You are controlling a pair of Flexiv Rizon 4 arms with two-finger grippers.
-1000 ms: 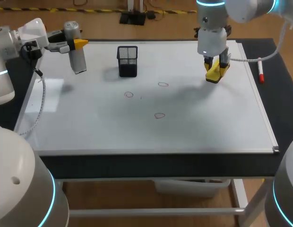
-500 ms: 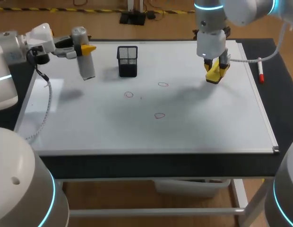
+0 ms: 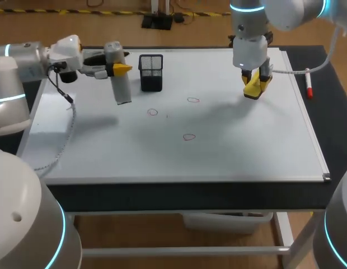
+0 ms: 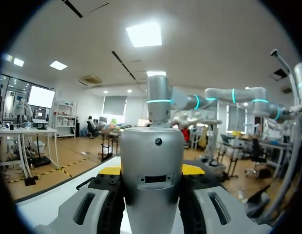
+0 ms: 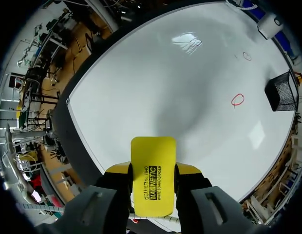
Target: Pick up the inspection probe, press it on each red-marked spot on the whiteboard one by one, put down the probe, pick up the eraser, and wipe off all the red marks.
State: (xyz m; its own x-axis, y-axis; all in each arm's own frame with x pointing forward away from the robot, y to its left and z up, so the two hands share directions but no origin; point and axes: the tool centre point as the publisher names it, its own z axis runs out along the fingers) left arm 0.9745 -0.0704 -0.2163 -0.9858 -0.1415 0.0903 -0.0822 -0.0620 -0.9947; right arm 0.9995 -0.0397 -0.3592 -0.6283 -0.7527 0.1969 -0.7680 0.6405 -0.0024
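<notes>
The left gripper [image 3: 121, 68] is clamped round the grey probe [image 3: 123, 89], nearly upright over the whiteboard [image 3: 246, 145] at ten o'clock, with the mesh cup [image 3: 151, 72] just beside it. The right gripper [image 3: 255, 87] pinches the yellow eraser [image 5: 152, 181] at two o'clock. Three red marks [image 3: 188, 137] sit near the centre.

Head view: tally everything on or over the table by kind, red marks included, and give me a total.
Red circle marks: 3
Inspection probe: 1
Yellow eraser: 1
Black mesh holder: 1
Marker pen: 1
Total: 7
</notes>
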